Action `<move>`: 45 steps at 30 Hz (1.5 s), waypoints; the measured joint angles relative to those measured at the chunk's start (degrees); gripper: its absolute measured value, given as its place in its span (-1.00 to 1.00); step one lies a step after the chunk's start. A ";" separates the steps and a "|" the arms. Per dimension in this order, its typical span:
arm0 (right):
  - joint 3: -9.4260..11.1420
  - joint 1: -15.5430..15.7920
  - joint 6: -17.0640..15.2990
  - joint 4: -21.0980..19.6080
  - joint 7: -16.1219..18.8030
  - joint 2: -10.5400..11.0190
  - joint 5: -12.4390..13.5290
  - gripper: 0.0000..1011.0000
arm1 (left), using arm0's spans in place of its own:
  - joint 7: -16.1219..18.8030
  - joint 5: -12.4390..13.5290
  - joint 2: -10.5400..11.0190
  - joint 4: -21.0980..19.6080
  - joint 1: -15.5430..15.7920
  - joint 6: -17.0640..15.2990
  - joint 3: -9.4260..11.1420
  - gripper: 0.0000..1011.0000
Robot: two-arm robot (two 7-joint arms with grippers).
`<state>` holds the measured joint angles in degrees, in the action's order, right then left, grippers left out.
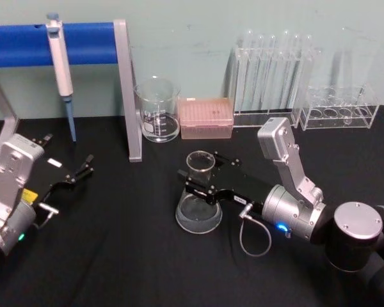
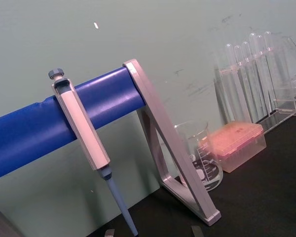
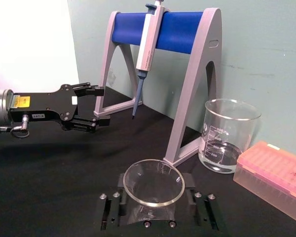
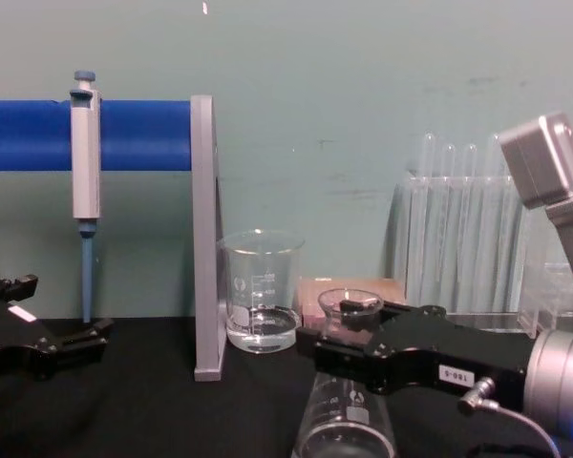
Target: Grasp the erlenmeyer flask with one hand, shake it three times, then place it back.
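My right gripper (image 1: 203,180) has its two fingers on either side of the neck of the erlenmeyer flask (image 1: 199,203), just below the flared rim. I took it at the neck because this is the narrow part, and the wide base would not fit between the fingers. The flask stands upright on the black table (image 1: 128,256), in front of the beaker (image 1: 158,110) and the pink tip box (image 1: 206,118), and its base seems to rest on the cloth. From my right wrist view the fingers sit close against the glass, but they are now opening around the neck.

My left gripper (image 1: 77,174) waits at the left of the table with its fingers apart, holding nothing, well apart from the flask.

The flask looks empty, or it has very little liquid; the glass is too clear to tell. The beaker holds a low layer of clear liquid. The test tubes (image 1: 272,73) in their rack appear empty. The pipette (image 1: 61,67) hangs on the blue stand (image 1: 89,43).
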<state>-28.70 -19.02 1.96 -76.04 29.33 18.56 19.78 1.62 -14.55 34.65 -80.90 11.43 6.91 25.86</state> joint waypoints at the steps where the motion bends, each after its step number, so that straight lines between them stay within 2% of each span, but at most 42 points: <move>1: 0.00 0.00 0.00 0.00 0.00 0.00 0.00 0.33 | 0.00 0.00 0.00 0.00 0.00 0.00 0.00 0.98; 3: 0.00 0.00 0.00 -0.02 0.00 0.00 0.01 0.42 | 0.00 0.00 0.00 0.00 0.00 0.00 0.00 0.98; 6: 0.00 0.00 0.00 -0.03 0.00 0.00 0.03 0.68 | 0.00 0.00 0.00 0.00 0.00 0.00 0.00 0.98; 13: -0.01 0.00 0.00 -0.03 0.00 0.00 0.03 0.98 | 0.00 0.00 0.00 0.00 0.00 0.00 0.00 0.98; 24: -0.01 0.01 -0.02 -0.03 0.04 0.01 0.05 0.98 | 0.00 0.00 0.00 0.00 0.00 0.00 0.00 0.98; 30: 0.48 0.64 0.29 -0.61 0.94 0.82 0.87 0.98 | 0.00 0.00 0.00 0.00 0.00 0.00 0.00 0.98; 39: 1.68 2.67 0.69 -3.04 2.18 3.58 2.27 0.98 | 0.00 0.00 0.00 0.00 0.00 0.00 0.00 0.98; 45: 2.41 4.70 1.18 -5.56 3.56 6.31 3.46 0.98 | 0.00 0.00 0.00 0.00 0.00 0.00 0.00 0.98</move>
<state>-26.29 -14.32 3.13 -81.61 32.88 24.88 23.24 1.62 -14.55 34.65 -80.90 11.43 6.91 25.86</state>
